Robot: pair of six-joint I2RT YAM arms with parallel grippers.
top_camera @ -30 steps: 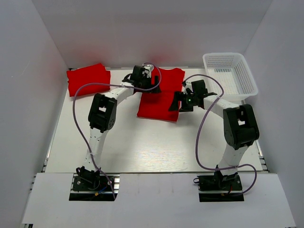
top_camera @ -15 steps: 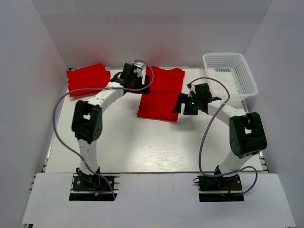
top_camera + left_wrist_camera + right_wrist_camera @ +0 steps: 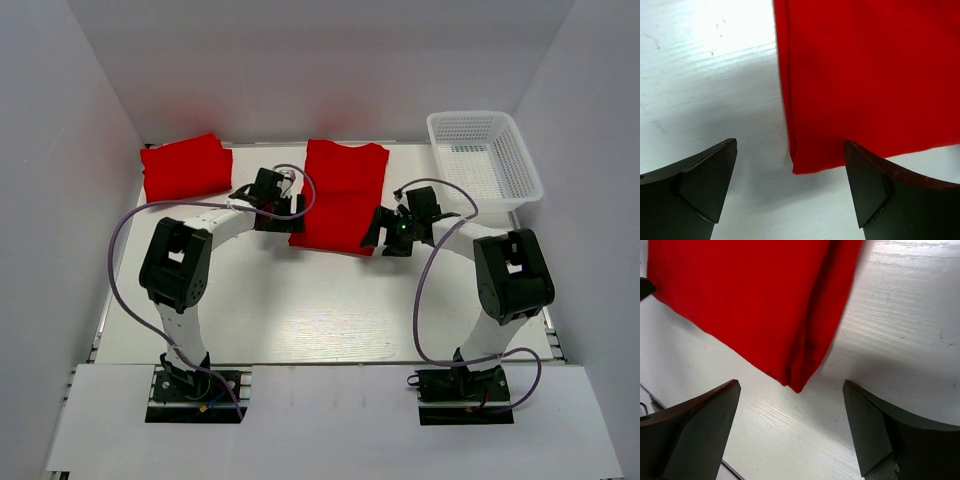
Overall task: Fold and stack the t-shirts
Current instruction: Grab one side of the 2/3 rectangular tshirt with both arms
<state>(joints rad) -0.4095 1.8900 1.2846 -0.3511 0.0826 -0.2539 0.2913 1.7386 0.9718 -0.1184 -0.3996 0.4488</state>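
Observation:
A folded red t-shirt (image 3: pixel 185 168) lies at the back left of the table. A second red t-shirt (image 3: pixel 340 195), folded into a long strip, lies in the middle. My left gripper (image 3: pixel 280 215) is open and empty at this shirt's left edge. In the left wrist view its fingers (image 3: pixel 700 185) straddle the shirt's (image 3: pixel 865 75) near left corner just above the table. My right gripper (image 3: pixel 378 232) is open and empty at the near right corner. In the right wrist view that corner of the shirt (image 3: pixel 740 300) hangs between the open fingers (image 3: pixel 880 430).
A white mesh basket (image 3: pixel 483 158) stands at the back right. White walls enclose the table on the left, back and right. Purple cables loop from both arms over the near part of the table (image 3: pixel 300 310).
My left gripper has moved from the shirt's back left edge toward me, down to its near left corner. My right gripper has shifted a little nearer, to the near right corner.

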